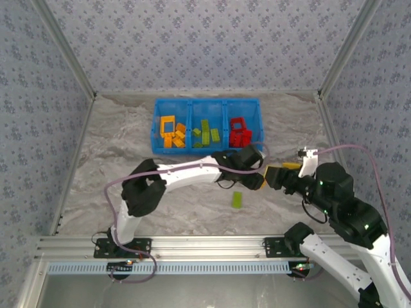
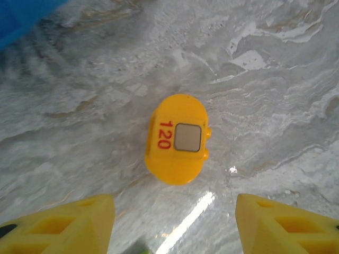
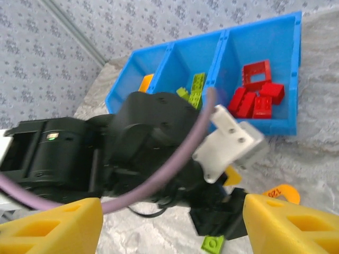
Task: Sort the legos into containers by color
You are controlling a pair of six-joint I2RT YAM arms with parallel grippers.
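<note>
Now 1 lime green brick (image 1: 237,199) lies on the table (image 1: 128,141), apart from the blue bin (image 1: 205,150). The left gripper (image 2: 175,211) and right gripper (image 3: 172,211) both gape empty. The brick looks light, rigid, slick: pinch its long sides.

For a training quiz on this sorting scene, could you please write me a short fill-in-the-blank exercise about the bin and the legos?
The blue bin is divided into ___ compartments. In the top view, the red legos lie in its ___ compartment. The loose lego lying on the table outside the bin is ___ in color.
Missing words: three; right; green.
</note>
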